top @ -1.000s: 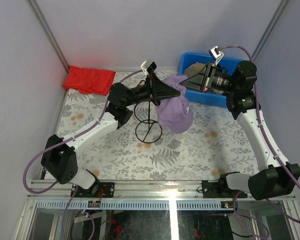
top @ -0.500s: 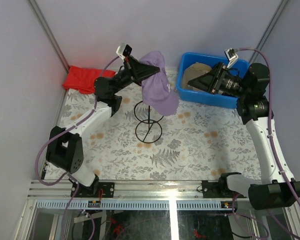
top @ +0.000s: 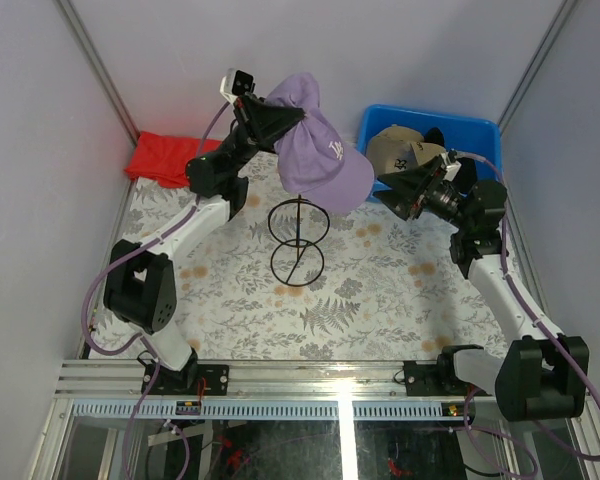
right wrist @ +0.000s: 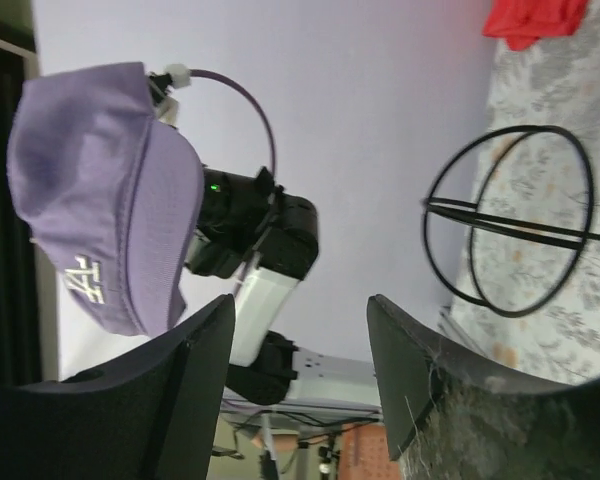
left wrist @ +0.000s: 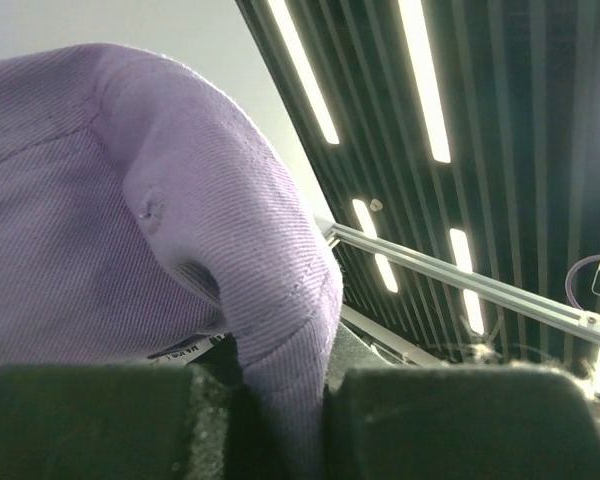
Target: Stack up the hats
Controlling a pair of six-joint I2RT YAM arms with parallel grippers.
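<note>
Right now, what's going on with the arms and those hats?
The left gripper is pinching the lavender cap by its fabric and holding it in the air near the black wire stand, touching nothing else. The right gripper is open and empty beside the blue bin, where a tan cap lies. No hats are stacked yet.
</note>
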